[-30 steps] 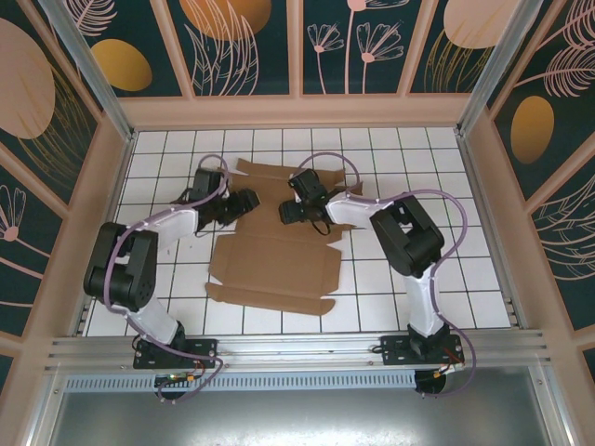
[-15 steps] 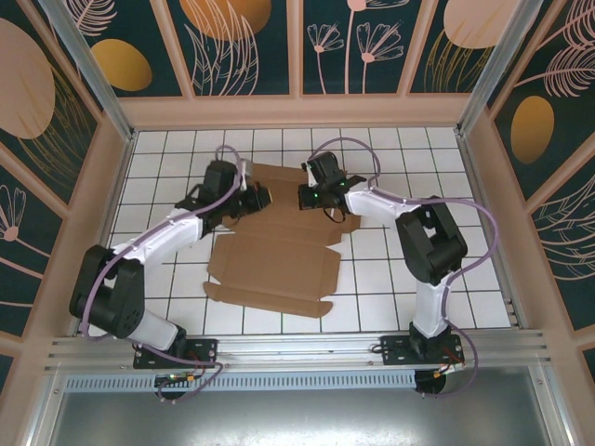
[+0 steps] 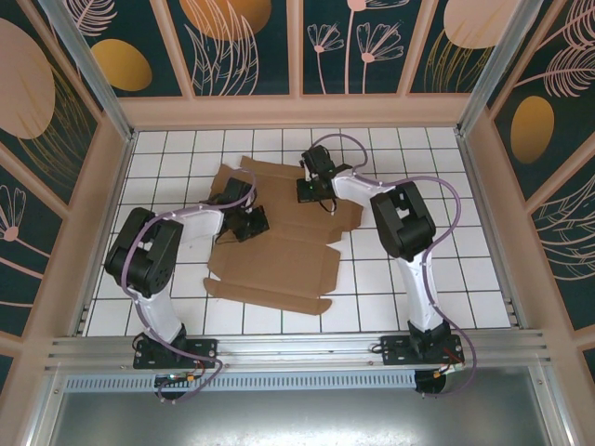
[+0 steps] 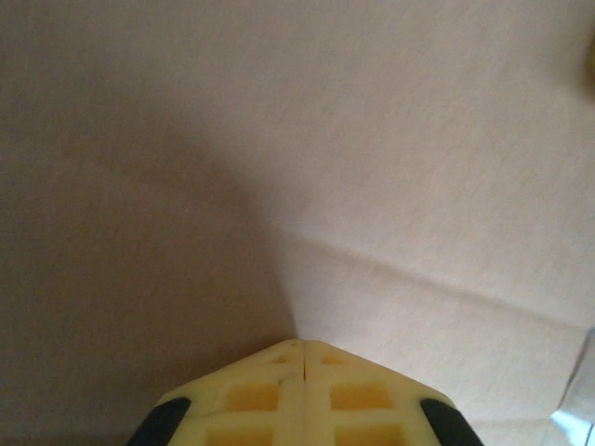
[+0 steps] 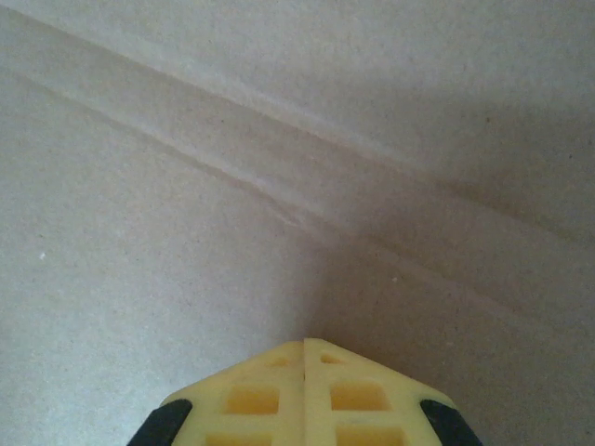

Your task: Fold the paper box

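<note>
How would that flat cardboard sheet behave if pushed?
The paper box probably bends readily along its pressed creases, seen near the right gripper. Thin and flat, it's likely light and may slide on the smooth tiles.

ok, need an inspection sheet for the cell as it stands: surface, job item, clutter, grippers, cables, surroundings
Surface: white tiled table, tiles bare around the work.
Job's things: paper box, brown cardboard, an unfolded sheet spread mid-table, creases and tabs visible, no walls raised.
Clutter: nothing seen.
Grippers: left gripper shut, pointed down at the sheet's left part; right gripper shut, down at the far part. Both wrist views show the fingertips together close over cardboard; contact cannot be told.
Cables: purple cables loop along both arms, none lying on the cardboard.
Surroundings: walls with dark floral panels in peach frames; aluminium rail at the near edge holds the arm bases.
</note>
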Robot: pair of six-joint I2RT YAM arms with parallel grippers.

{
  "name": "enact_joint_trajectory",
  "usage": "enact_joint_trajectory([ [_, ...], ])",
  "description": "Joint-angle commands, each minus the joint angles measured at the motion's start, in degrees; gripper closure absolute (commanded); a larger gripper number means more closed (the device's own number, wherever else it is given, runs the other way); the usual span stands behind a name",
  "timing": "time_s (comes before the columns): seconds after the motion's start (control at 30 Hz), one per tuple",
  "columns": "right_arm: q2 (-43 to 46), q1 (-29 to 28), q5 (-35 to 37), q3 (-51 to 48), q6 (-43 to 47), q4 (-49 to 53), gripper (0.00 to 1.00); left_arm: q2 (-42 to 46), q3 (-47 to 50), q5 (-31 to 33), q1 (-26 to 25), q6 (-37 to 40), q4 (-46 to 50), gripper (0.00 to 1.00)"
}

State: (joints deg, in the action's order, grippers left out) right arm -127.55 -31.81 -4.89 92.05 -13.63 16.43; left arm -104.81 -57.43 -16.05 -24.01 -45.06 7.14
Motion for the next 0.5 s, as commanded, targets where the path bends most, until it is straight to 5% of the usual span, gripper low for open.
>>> enact_joint_trajectory([
  [0.0,2.5,0.1,4.6,-6.6,-0.8,3.4,0.93,-2.4,-4.2,3.7,0.7,1.9,3.6,1.00],
  [0.47,21.7,-2.1,-2.8,-34.3,-9.0,-5.3,0.74,-23.5,-27.7,2.3,1.6,7.5,11.6,1.00],
])
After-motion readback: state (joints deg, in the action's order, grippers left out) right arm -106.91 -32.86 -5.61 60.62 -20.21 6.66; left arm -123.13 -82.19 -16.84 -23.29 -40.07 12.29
